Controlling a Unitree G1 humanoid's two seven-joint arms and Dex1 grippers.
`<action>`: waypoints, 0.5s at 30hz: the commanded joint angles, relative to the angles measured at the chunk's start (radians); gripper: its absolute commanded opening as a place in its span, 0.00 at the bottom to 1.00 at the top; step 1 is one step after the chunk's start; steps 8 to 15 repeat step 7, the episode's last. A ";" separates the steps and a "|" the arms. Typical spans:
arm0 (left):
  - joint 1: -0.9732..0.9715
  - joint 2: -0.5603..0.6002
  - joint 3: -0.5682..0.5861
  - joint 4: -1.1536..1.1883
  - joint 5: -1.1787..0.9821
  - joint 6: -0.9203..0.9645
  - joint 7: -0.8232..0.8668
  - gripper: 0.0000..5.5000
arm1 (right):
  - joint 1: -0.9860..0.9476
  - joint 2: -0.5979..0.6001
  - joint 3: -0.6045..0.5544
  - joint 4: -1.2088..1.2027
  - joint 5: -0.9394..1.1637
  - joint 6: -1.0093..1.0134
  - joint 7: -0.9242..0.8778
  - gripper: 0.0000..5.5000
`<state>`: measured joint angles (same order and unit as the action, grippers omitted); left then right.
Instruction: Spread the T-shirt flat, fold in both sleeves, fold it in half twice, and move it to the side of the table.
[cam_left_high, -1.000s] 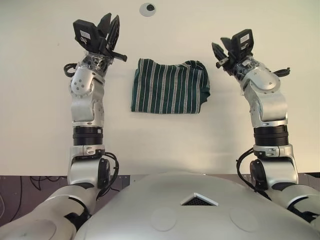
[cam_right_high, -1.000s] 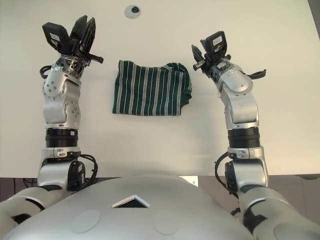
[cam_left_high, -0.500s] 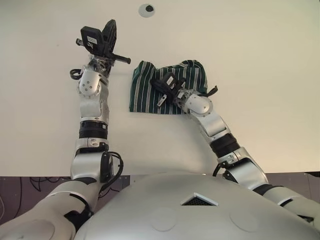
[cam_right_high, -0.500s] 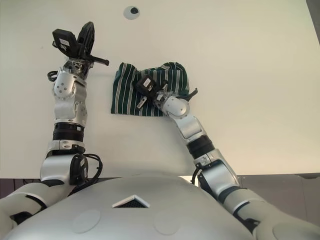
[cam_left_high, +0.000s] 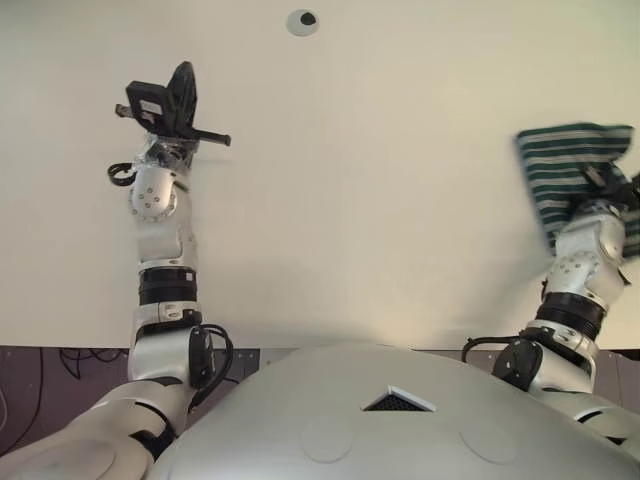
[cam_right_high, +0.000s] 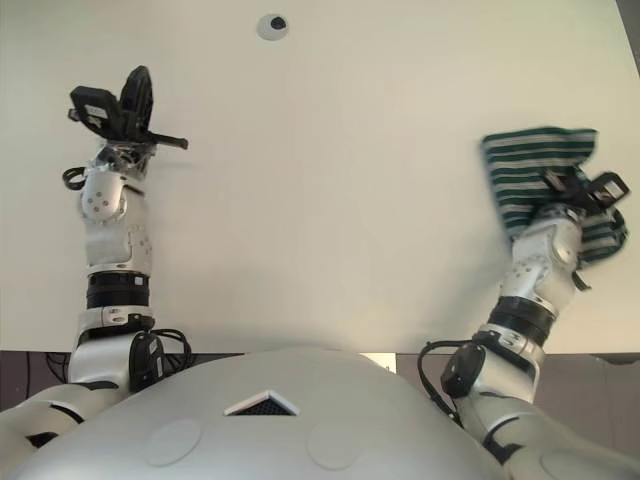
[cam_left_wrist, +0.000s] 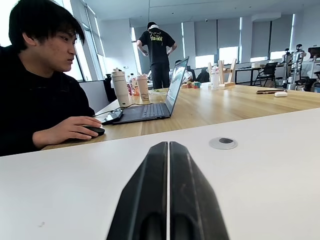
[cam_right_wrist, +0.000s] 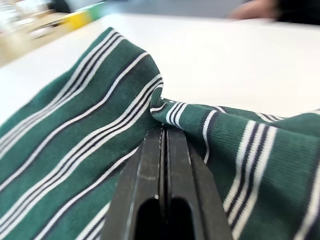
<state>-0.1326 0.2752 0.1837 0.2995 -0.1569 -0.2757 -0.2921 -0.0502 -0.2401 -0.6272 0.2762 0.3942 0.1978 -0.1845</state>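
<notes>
Shifted several centimetres left and back since half a second ago, the left gripper (cam_left_wrist: 168, 147) stays raised over the left part of the table (cam_left_high: 380, 180), its two fingers pressed together on nothing. Across the middle, where the bundle lay earlier, the tabletop now shows bare, with a round cable port (cam_left_high: 303, 21) at the far edge. Over on the right, the right gripper (cam_right_wrist: 164, 132) has swept outward from the centre, and the T-shirt (cam_right_high: 540, 170) has come along with it to the table's right side. Its fingers are clamped on a pinch of the green striped cloth.

By the look of things the spreading and folding are done, since the shirt is a compact folded bundle, and the move to the side is nearly finished. Letting go and drawing the arm back seem to be what is left. Whether the bundle lies neat is hard to judge with the arm over it.

A small white label (cam_left_high: 147, 106) sits on the left gripper's housing, too small to read.
</notes>
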 joint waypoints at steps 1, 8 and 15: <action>0.050 0.015 0.005 -0.059 0.025 -0.031 0.010 0.00 | -0.012 0.085 0.067 -0.059 -0.034 -0.012 -0.041 0.01; 0.068 -0.013 -0.008 -0.085 0.016 -0.004 0.012 0.00 | 0.083 0.116 0.273 -0.363 -0.141 -0.168 0.101 0.01; 0.068 -0.013 -0.008 -0.085 0.016 -0.004 0.012 0.00 | 0.083 0.116 0.273 -0.363 -0.141 -0.168 0.101 0.01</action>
